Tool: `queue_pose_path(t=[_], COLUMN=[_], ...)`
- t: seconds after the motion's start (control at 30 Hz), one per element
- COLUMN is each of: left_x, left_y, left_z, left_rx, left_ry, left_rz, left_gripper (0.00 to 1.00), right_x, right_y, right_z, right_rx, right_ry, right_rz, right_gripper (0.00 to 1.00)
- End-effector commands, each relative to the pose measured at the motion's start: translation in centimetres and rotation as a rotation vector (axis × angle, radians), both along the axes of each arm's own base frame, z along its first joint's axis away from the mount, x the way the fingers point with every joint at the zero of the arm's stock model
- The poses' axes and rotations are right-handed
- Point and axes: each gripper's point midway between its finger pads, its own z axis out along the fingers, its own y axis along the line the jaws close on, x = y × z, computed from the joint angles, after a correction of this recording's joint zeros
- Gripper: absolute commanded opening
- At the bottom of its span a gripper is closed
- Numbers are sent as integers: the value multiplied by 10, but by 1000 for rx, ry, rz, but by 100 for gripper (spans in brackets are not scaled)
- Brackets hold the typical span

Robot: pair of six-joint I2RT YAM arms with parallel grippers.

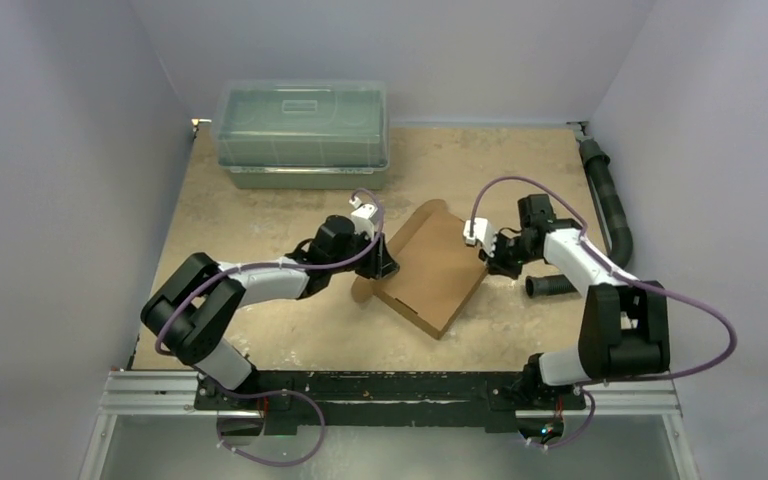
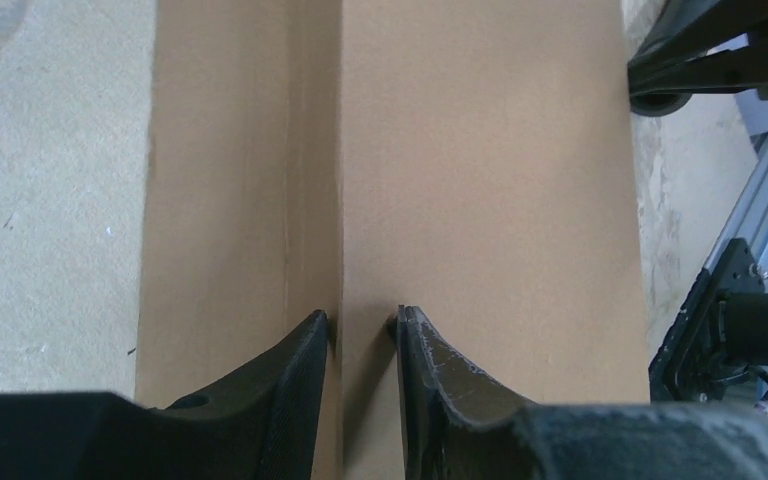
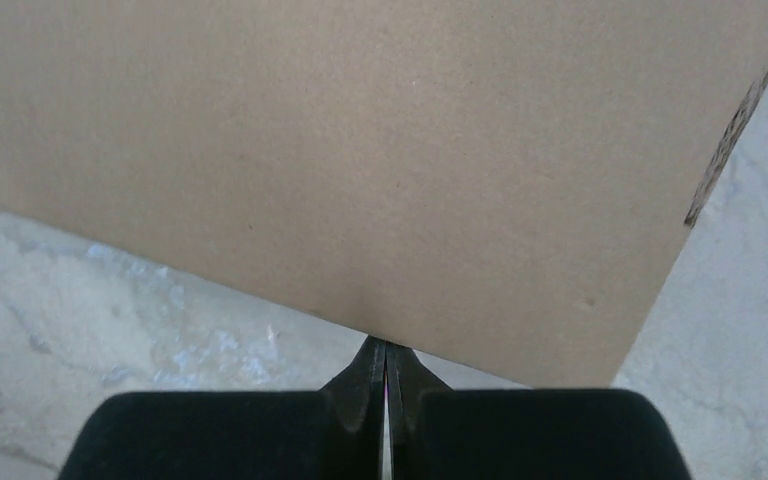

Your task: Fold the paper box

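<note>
The paper box is a brown cardboard piece lying skewed at the table's middle, with a round-ended flap along its left side. My left gripper is at its left edge. In the left wrist view the paper box fills the frame, and the left gripper stands narrowly open astride a lengthwise fold edge; the left fingertip touches that edge. My right gripper meets the box's right edge. In the right wrist view the right gripper is shut, its tips at the rim of the paper box, nothing visibly pinched.
A clear greenish lidded bin stands at the back left. A black ribbed hose runs along the right wall, and a black cylinder lies by the right arm. A metal rail borders the near edge.
</note>
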Motion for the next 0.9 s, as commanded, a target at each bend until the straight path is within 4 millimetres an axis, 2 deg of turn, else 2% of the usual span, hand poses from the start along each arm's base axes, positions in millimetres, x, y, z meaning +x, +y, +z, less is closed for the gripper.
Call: queue_pose_path(t=[0.0, 0.13, 0.23, 0.37, 0.4, 0.47, 0.6, 0.67, 0.7, 0.77, 0.87], left_x=[-19, -36, -50, -63, -63, -60, -52, -52, -56, -57, -59], left_y=[5, 6, 1, -20, -25, -31, -40, -50, -63, -60, -40], left_z=[-2, -1, 2, 5, 4, 3, 4, 6, 11, 20, 31], left_rx=[-74, -163, -210, -232, -238, -251, -297, -315, -343, -369, -343], left_ry=[60, 123, 144, 153, 158, 164, 174, 175, 172, 151, 97], left_rz=[9, 43, 62, 64, 72, 92, 130, 114, 80, 83, 124], left_gripper=[30, 29, 29, 28, 29, 29, 29, 30, 31, 32, 40], right_x=[55, 79, 92, 110, 113, 120, 125, 119, 90, 63, 24], right_y=[28, 63, 86, 98, 96, 80, 44, 38, 55, 75, 103], right_z=[24, 35, 43, 54, 59, 67, 101, 120, 135, 139, 141], right_rx=[46, 98, 165, 231, 232, 180, 147, 168, 240, 329, 506], right_ry=[-108, -113, -100, -104, -117, -180, -336, -364, -340, -287, -174], right_rz=[-64, -63, -79, -128, -154, -226, -353, -349, -197, -82, 26], right_gripper=[2, 5, 15, 20, 22, 26, 39, 44, 53, 66, 87])
